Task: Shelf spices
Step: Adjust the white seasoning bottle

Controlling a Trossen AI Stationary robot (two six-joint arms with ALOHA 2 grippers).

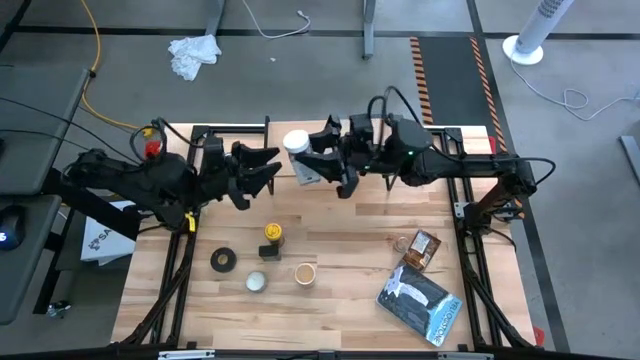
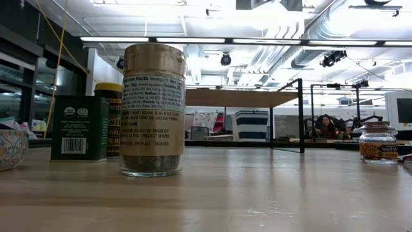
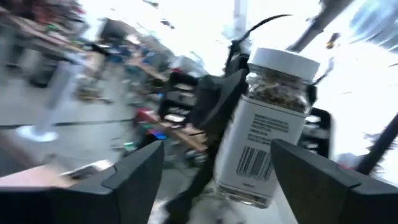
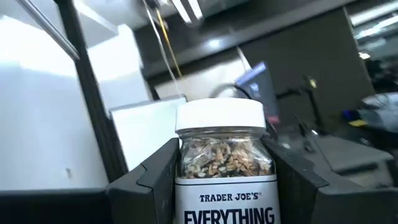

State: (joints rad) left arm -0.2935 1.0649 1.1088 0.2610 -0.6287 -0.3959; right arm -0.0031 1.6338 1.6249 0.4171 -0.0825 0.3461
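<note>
The right end effector (image 1: 322, 160) is clamped on the white-capped bottle (image 1: 299, 155), holding it up over the far middle of the desk (image 1: 340, 300); in the right wrist view the bottle (image 4: 227, 171) sits between the two dark fingers (image 4: 149, 177), its label reading "Trader Joe's Everything" and seeds showing through the glass. The left end effector (image 1: 262, 168) faces it from just beside, its fingers (image 3: 134, 171) spread wide with nothing between them, and the bottle (image 3: 264, 124) shows tilted ahead of them. On the desk's near half stand a yellow-lidded jar (image 1: 272, 238), a tan-lidded jar (image 1: 306, 274), a small round bowl (image 1: 257, 283) and a black tape roll (image 1: 224, 260). Toward the right lie a flat brown packet (image 1: 422, 249) and a dark blue packet (image 1: 417, 302). In the low view the shelf (image 2: 248, 98) stands at the back of the desk, its plank top bare.
</note>
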